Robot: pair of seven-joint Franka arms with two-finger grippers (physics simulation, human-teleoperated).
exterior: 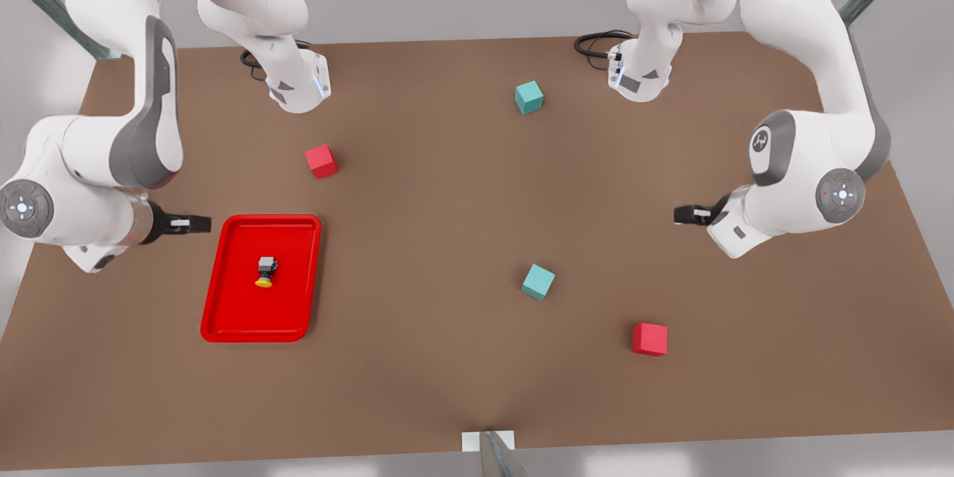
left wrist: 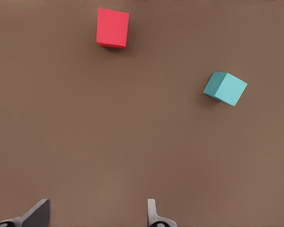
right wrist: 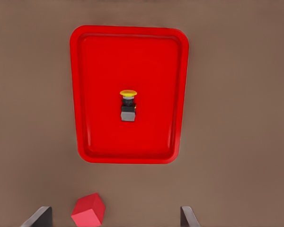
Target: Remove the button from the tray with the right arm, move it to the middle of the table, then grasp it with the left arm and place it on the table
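We are seeing the button lying on its side mid-tray on the desk, so our right gripper is waiting beside it with released jaws, while our left gripper, jaws also spread, is idling opposite.

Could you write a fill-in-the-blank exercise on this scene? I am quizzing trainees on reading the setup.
1. The button lies inside the red ____.
2. The button's cap is coloured ____.
3. On the table lie two red cubes and two ____ cubes.
4. The right pincer, open, is beside the tray; the left pincer, also ____, waits across the table.

Missing words: tray; yellow; teal; open
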